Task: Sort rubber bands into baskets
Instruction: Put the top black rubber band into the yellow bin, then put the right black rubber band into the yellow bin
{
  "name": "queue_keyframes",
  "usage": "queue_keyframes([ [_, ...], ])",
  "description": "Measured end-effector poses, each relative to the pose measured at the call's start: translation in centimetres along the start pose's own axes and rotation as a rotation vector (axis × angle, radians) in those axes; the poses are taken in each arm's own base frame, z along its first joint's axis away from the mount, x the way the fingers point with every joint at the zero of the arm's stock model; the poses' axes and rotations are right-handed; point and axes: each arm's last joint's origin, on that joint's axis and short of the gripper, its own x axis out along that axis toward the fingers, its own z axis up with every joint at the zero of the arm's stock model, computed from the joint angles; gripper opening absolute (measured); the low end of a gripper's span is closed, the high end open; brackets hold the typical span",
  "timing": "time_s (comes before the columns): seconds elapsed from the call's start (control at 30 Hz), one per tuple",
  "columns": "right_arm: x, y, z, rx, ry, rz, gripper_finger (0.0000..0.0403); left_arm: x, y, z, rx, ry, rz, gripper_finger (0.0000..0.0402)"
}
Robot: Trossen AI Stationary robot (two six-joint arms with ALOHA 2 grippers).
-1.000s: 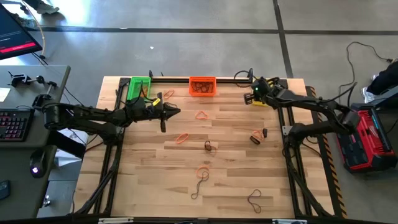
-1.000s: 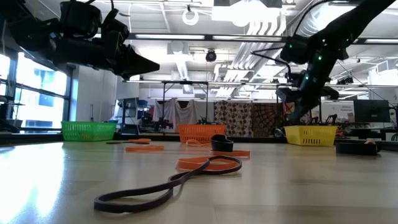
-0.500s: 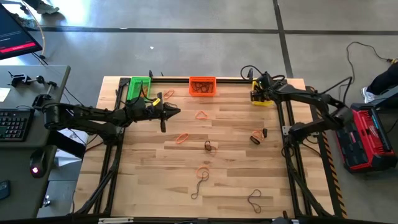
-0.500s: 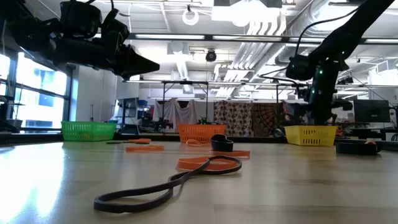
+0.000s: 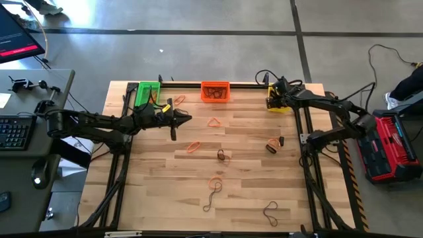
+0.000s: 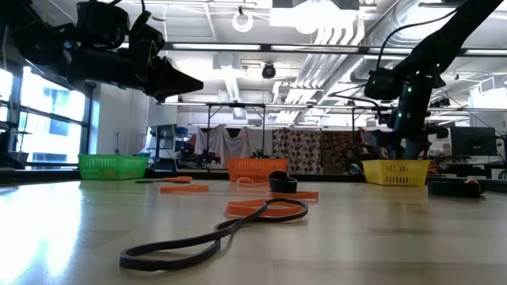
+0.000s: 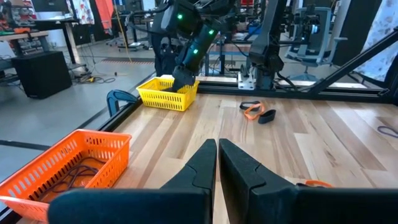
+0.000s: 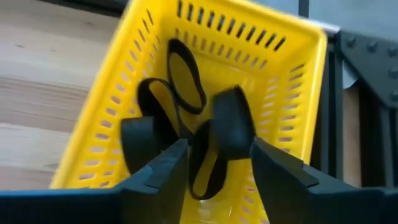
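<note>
— Where are the black rubber bands?
— Inside the yellow basket, at the bench's one o'clock corner.
— And the right pincer?
— Directly over that basket, fingers spread, grasping nothing.
— The left pincer?
— Clenched empty, toward ten o'clock, near the green basket.

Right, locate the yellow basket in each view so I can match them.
High view: yellow basket at the table's far right corner, under the right gripper.
Low view: at right.
Left wrist view: upper left of centre.
Right wrist view: fills the frame.
Shared landmark: orange basket.
</note>
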Motion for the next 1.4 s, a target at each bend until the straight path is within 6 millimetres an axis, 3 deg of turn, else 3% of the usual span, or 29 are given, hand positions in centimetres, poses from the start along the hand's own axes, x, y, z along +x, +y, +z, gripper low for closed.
queue_keyframes([
  [0.13,-1.7,0.1,0.1,-0.029,-0.06,0.02,0.0169,0.0,0.0,0.0,-0.001,0.0,0.0,0.0009],
  [0.23,-3.4,0.3,-0.1,-0.054,-0.109,0.048,0.0152,0.0,0.0,0.0,-0.001,0.0,0.0,0.0009],
  [0.53,-7.5,2.6,-2.7,-0.243,-0.144,0.214,0.0018,0.0,0.0,0.0,-0.001,0.0,0.0,0.0009],
  [0.6,-8.1,3.3,-3.5,-0.293,-0.142,0.245,0.0005,0.0,0.0,0.0,-0.001,0.0,0.0,0.0009],
  [1.1,-12.5,7.3,-10.1,-0.467,-0.01,0.55,0.0026,0.0,0.0,0.0,0.01,0.0,0.0,0.0009],
  [1.4,-14.3,7.0,-14.1,-0.517,0.13,0.561,0.0044,0.0,0.0,0.0,0.01,0.0,0.0,0.0009],
])
